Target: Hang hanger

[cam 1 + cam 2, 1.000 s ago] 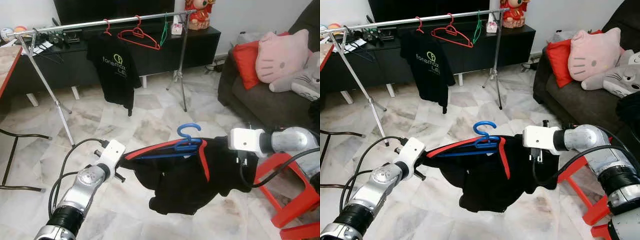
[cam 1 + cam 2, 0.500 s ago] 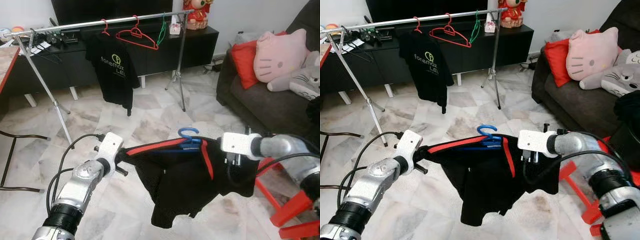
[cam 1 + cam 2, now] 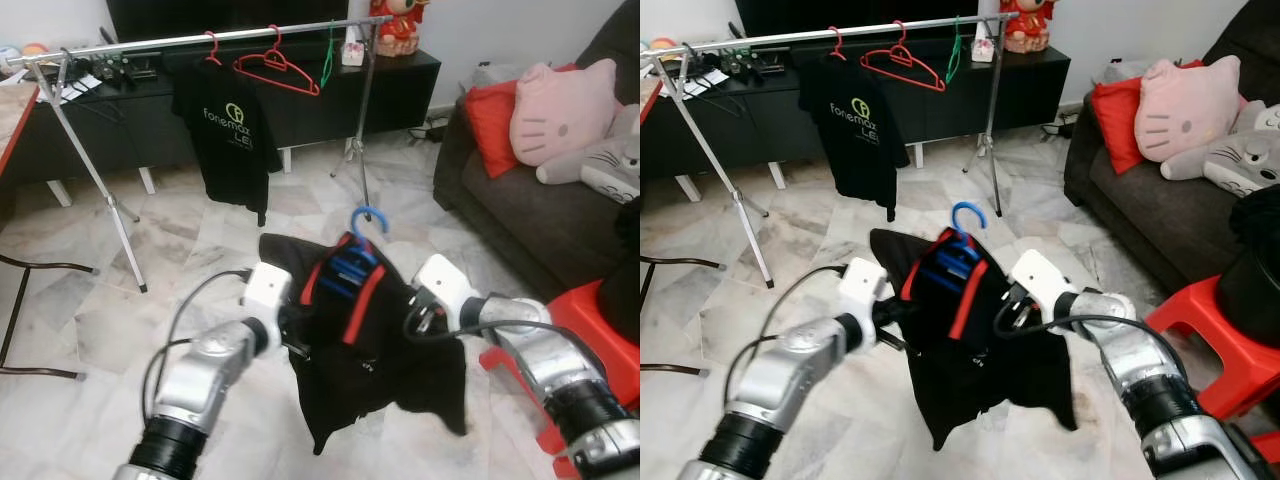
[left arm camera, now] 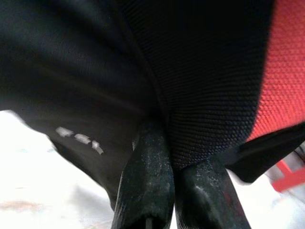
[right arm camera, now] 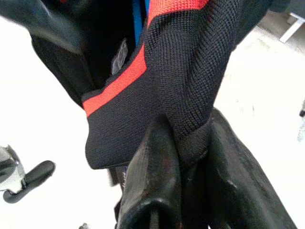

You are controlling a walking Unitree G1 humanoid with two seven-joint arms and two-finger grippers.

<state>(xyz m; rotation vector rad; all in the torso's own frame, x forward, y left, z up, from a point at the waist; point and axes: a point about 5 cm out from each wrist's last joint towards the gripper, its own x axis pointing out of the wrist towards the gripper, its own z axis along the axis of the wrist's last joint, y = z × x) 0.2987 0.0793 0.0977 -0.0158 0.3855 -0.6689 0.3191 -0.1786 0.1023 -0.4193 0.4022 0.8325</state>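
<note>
Both grippers clench the black-and-red garment (image 3: 375, 340) on a blue hanger (image 3: 352, 262), held mid-room w/ hook up: left gripper (image 4: 169, 157) and right gripper (image 5: 188, 143) each pinch fabric. Rail (image 3: 200, 40) stands far; keep hook upright, shoulders level, approach the free gap.

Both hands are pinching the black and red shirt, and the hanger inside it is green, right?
Not quite: the hanger inside the shirt is blue, as the left eye view shows. The green one hangs on the rail. The rest holds: the left hand and the right hand each pinch the black and red fabric, as both wrist views show.
</note>
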